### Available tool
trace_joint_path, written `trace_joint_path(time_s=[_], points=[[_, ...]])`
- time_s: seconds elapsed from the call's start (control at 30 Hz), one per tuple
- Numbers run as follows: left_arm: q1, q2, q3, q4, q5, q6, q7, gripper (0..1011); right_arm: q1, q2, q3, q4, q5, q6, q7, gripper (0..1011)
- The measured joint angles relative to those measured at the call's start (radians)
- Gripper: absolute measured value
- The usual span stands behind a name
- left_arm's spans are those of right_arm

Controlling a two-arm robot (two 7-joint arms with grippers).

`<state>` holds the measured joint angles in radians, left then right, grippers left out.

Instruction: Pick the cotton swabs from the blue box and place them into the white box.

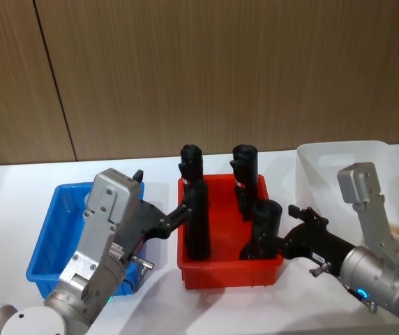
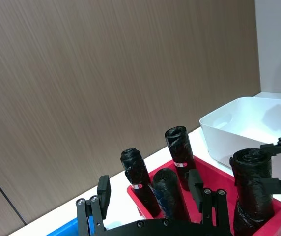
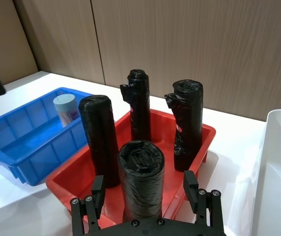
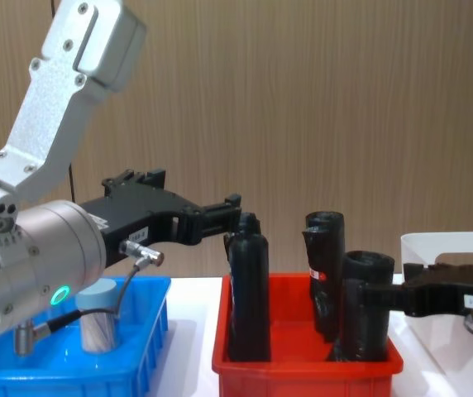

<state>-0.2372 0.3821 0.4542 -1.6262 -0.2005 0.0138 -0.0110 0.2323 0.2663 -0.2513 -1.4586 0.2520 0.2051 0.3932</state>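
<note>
Left gripper (image 4: 224, 213): raised between the blue box (image 1: 46, 241) and the red bin (image 1: 231, 269), fingers apart and empty, tips beside the top of the nearest black roll (image 4: 249, 298). In its wrist view the fingers (image 2: 103, 191) stand spread.

Right gripper (image 4: 385, 296): reaching from the white box's (image 1: 339, 157) side toward the red bin's near right corner, fingers spread on either side of a black roll (image 3: 140, 179); whether they press on it cannot be told.

Swab jar (image 4: 97, 324): one, pale lid, upright in the blue box, below and behind the left gripper, well apart from its fingers. Seen also in the right wrist view (image 3: 66, 109), against the box's far wall.

Blue box: on the table to the outer side of the left gripper.

White box: beside and behind the right gripper, next to the red bin.

Red bin: between both grippers, holding four upright black rolls (image 1: 243, 178).
</note>
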Motion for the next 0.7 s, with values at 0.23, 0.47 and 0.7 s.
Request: trace_joint_path(time_s=[0.23,0.47,0.7], points=[[0.0,0.0,0.0,0.0,0.0,0.0,0.0,1004,0.032,-0.013,-0.003,0.044,-0.007,0.002,0.008,1002],[0.0,0.0,0.0,0.0,0.0,0.0,0.0,1004,0.057,-0.023,-0.007,0.077,-0.012,0.003,0.024,907],[0.0,0.0,0.0,0.0,0.0,0.0,0.0,1004,0.07,-0.028,-0.01,0.093,-0.008,0.004,0.038,731]])
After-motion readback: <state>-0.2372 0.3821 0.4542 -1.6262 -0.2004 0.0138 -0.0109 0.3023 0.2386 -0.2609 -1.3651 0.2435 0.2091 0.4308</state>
